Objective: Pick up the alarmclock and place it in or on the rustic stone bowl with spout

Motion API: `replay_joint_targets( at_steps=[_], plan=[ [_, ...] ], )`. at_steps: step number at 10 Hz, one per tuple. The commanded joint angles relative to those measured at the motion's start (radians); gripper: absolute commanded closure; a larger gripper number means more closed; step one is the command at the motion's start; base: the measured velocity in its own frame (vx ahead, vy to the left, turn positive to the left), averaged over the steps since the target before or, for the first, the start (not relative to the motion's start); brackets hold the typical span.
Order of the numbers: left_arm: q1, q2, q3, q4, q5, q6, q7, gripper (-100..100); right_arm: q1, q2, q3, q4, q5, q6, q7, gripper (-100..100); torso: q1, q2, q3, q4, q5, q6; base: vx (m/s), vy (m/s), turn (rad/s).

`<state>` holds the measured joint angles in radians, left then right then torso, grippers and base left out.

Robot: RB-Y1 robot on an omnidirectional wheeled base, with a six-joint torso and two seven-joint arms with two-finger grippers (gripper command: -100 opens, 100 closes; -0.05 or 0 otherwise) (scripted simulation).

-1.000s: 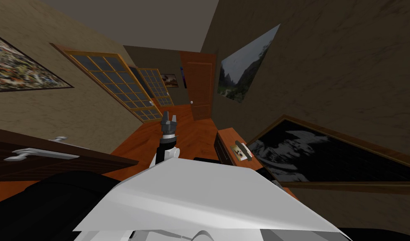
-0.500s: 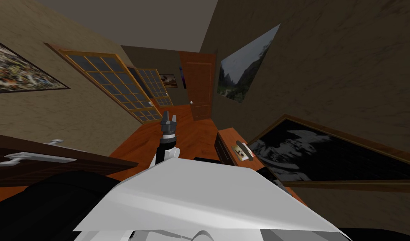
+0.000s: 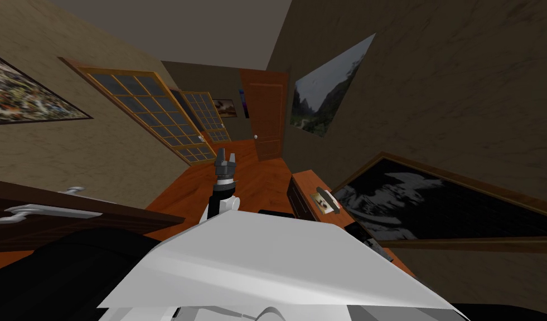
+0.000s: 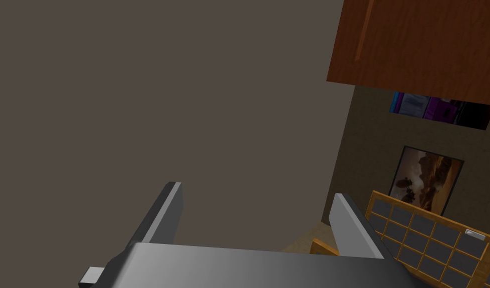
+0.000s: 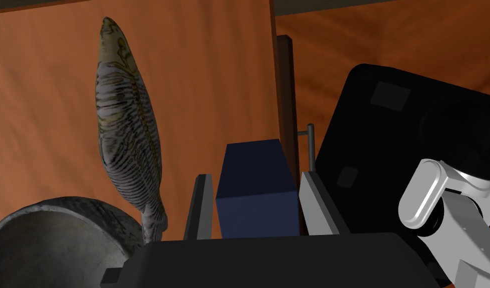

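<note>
**Clock in the right jaws, bowl close by**

We have the right gripper over the near edge of the wooden worktop. Its jaws are set narrow against the two sides of a dark blue box, which we take for the alarmclock. Whether the box is clear of the wood we cannot tell. Just beside the gripper, on the side away from the worktop's edge, sits the grey stone bowl, its hollow open to us. Beyond it a striped, fish-shaped thing stretches along the wood, its narrow end near the bowl's rim. Further out, the left gripper hangs raised over the floor ahead of us, jaws wide and holding nothing.

We judge the pick as made and the carry as the step in hand. The next move calls for a short sideways shift toward the bowl, high enough to clear its rim and kept off the fish. Then comes a lowering into the hollow before the jaws part.
</note>
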<state>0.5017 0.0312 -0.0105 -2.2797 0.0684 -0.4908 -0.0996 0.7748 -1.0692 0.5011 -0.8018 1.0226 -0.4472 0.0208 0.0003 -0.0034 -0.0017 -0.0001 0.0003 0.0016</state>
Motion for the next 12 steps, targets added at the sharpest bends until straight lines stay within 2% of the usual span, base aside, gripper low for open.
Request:
replay_joint_targets(
  at_steps=[1, 2, 6, 7, 12],
  plan=[
    [0.0, 0.0, 0.0, 0.0, 0.0, 0.0, 0.0, 0, 0.007, -0.027, -0.01, -0.028, 0.004, -0.019, -0.008, 100, 0.0, 0.0, 0.0, 0.0, 0.0, 0.0, 0.002, 0.044, -0.022],
    [0.0, 0.0, 0.0, 0.0, 0.0, 0.0, 0.0, 0, 0.012, -0.059, -0.026, -0.052, 0.007, -0.046, -0.011, 100, 0.0, 0.0, 0.0, 0.0, 0.0, 0.0, -0.002, 0.056, -0.042],
    [0.0, 0.0, 0.0, 0.0, 0.0, 0.0, 0.0, 0, 0.026, -0.132, -0.059, -0.098, 0.005, -0.097, -0.019, 100, 0.0, 0.0, 0.0, 0.0, 0.001, 0.0, 0.003, 0.04, -0.024],
    [0.0, 0.0, 0.0, 0.0, 0.0, 0.0, 0.0, 0, 0.035, -0.172, -0.075, -0.119, 0.001, -0.12, -0.024, 100, 0.0, -0.001, -0.001, 0.0, 0.001, 0.0, 0.013, 0.027, -0.039],
    [0.0, 0.0, 0.0, 0.0, 0.0, 0.0, 0.0, 0, 0.061, -0.277, -0.116, -0.164, -0.016, -0.165, -0.04, 100, -0.002, -0.002, -0.001, -0.001, 0.002, -0.001, 0.021, 0.005, -0.015]
  ],
)
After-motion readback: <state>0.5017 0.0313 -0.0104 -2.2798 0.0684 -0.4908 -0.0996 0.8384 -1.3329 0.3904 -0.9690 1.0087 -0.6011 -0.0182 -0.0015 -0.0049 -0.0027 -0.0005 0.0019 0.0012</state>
